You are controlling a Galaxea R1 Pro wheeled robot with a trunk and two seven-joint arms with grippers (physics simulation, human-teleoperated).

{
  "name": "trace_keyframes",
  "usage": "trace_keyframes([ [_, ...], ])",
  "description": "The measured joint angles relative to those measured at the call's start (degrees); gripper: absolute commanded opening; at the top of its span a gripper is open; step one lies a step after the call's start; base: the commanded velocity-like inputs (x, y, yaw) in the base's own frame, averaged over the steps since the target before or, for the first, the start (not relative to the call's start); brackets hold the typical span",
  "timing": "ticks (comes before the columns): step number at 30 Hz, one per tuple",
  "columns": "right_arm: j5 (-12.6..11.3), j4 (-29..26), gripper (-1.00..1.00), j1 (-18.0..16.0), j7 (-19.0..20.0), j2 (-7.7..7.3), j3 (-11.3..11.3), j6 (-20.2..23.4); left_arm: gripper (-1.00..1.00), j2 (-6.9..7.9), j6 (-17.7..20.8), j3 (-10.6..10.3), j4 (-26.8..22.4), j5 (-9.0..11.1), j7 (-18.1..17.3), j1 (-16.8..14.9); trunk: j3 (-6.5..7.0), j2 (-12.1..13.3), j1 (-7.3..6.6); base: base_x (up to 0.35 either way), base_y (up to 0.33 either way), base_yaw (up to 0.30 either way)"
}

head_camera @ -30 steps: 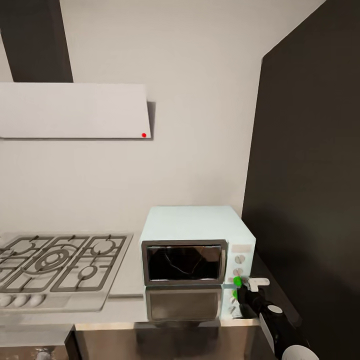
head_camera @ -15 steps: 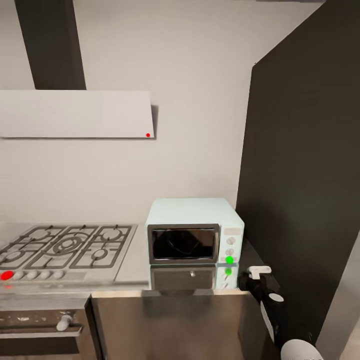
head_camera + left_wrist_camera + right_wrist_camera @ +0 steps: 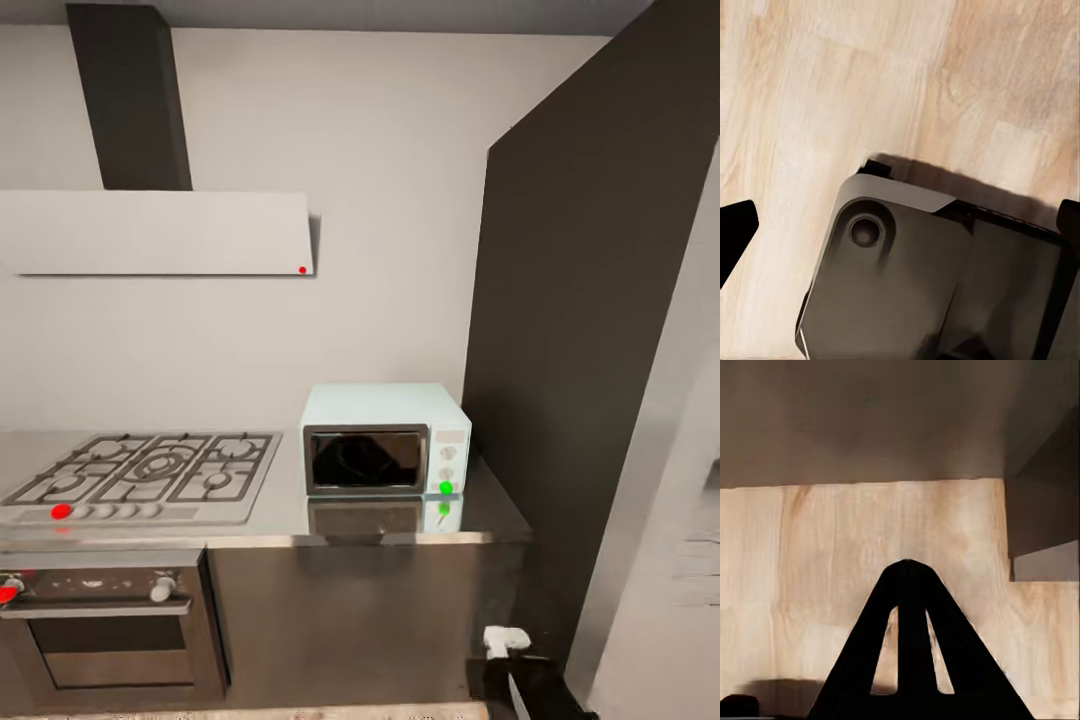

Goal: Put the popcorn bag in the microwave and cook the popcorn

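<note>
The pale mint-blue microwave (image 3: 385,437) stands at the right end of the steel countertop (image 3: 275,515). Its dark glass door is shut and a green dot (image 3: 446,488) glows under its two knobs. The popcorn bag and the popcorn are out of view. My right arm (image 3: 515,675) hangs low in front of the cabinet, well below the counter. In the right wrist view my right gripper (image 3: 907,577) is shut with nothing in it, pointing at the wood floor. My left gripper (image 3: 900,229) is open above my dark base (image 3: 945,277) and the floor.
A grey gas hob (image 3: 150,470) with a red knob lies left of the microwave. Under it sits a steel oven (image 3: 100,630). A white hood (image 3: 150,235) hangs on the wall. A tall dark cabinet (image 3: 585,330) rises just right of the counter.
The camera has backed away from the counter: the microwave looks smaller and farther, and the oven front and cabinet face have come into view. My right arm now sits lower in the picture.
</note>
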Motion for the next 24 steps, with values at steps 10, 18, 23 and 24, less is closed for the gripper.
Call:
trace_keyframes([
  [10, 2.0, 33.9, -1.0, 9.0, -8.0, -7.56, 0.3, -27.3, 1.0, 0.01, 0.1, 0.0, 0.0, -0.1, -0.1, 0.0, 0.0, 0.0, -0.01, -0.346, 0.0, 0.0],
  [18, 3.5, 34.0, -1.0, 15.5, -8.2, -8.0, 0.2, -30.8, 1.0, 0.1, 0.1, 0.0, 0.0, -0.2, -0.1, 0.0, 0.01, 0.0, -0.03, -0.101, 0.0, 0.0],
  [23, 3.5, 34.1, -1.0, 15.6, -8.2, -8.0, 0.2, -30.8, 1.0, 0.09, 0.1, 0.0, 0.0, -0.5, -0.1, 0.0, 0.01, 0.0, -0.04, -0.002, 0.0, 0.0],
  [24, 3.5, 34.1, -1.0, 15.6, -8.2, -7.99, 0.2, -30.8, 1.0, 0.09, 0.1, 0.0, 0.0, -0.5, -0.1, 0.0, 0.01, 0.0, -0.04, 0.0, 0.0, 0.0],
])
